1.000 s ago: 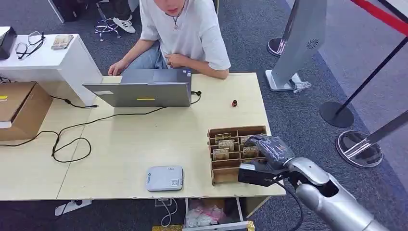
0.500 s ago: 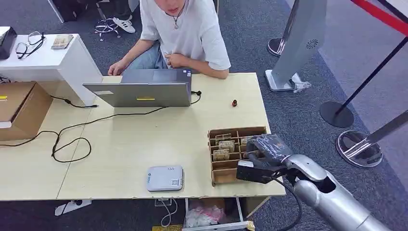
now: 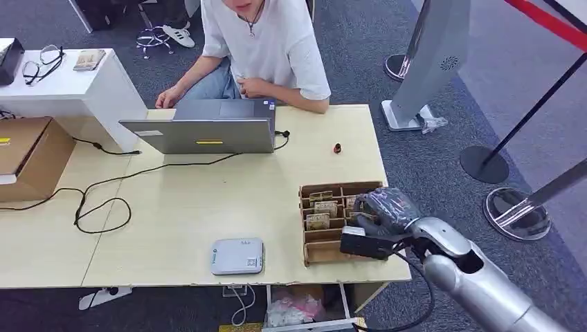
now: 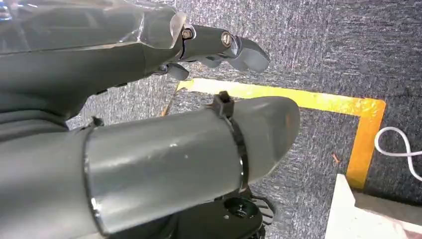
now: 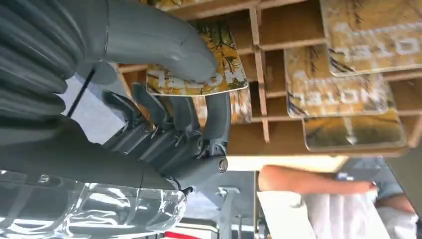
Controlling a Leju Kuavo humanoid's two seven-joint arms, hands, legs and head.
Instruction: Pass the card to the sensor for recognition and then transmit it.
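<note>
Grey carpet surrounds a pale wooden worktop point(image 3: 208, 207) made of two tables pushed together.

Nearest, at the worktop's front edge, lies a flat white-grey rectangular sensor pad point(image 3: 237, 256), its long axis parallel to that edge. Just beside the front right corner stands a brown cardboard organiser with slotted compartments point(image 3: 332, 221) holding yellow-brown printed cards.

The right hand point(image 3: 383, 211) reaches over the organiser's right side from the silver right arm point(image 3: 477, 283), which enters from the lower right. In the right wrist view, the thick grey thumb point(image 5: 164, 50) presses on the face of one yellow-brown printed card point(image 5: 226, 74) while the darker fingers point(image 5: 199, 124) curl beneath it, so the card is pinched between them. The card's long axis runs along the organiser's compartment rows, with its free short end pointing away from the palm. Whether the card is clear of its compartment cannot be determined.

The left hand point(image 4: 219, 45) hangs over the carpet near a yellow floor line point(image 4: 318, 102), fingers extended and apart, holding nothing.

Further back, black cables point(image 3: 104, 200) cross the worktop's left part. A small dark object point(image 3: 337, 148) lies toward the far right. At the far edge stands an open grey laptop point(image 3: 208, 128), with a person in a white shirt point(image 3: 270, 48) seated behind it. A brown cardboard box point(image 3: 28, 155) occupies the far left.
</note>
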